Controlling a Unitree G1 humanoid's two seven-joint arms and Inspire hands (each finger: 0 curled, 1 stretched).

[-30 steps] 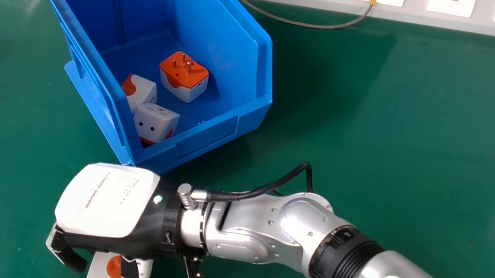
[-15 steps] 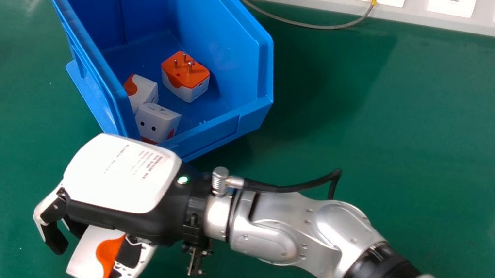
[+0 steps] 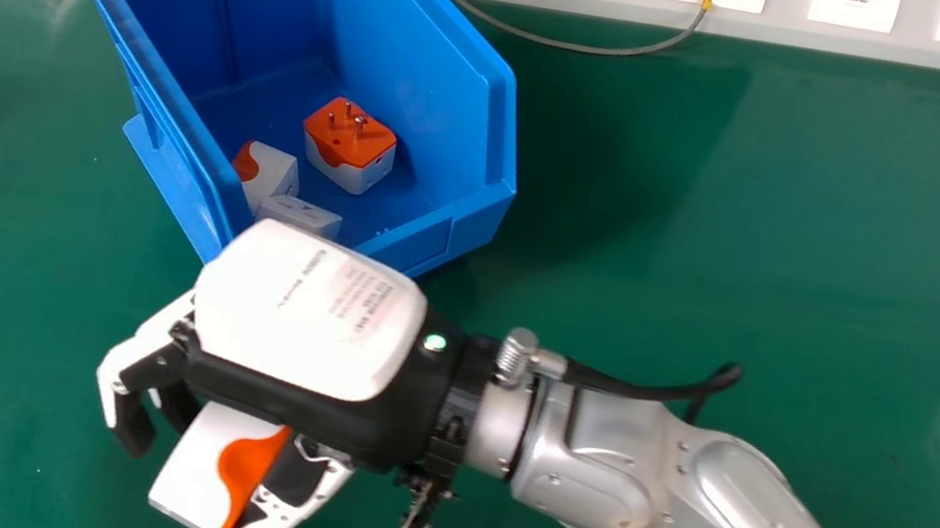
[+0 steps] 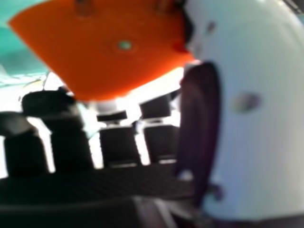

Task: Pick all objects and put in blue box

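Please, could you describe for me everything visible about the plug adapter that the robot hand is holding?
The white and orange, block-shaped plug adapter, which looks like hard plastic, has smooth white sides meeting an orange part along a curved edge. Its orange face shows a small round hole and parts of pins. It is tilted, gripped between the thumb and fingers of the right robot hand, outside the blue box, on its near side. I see no damage.
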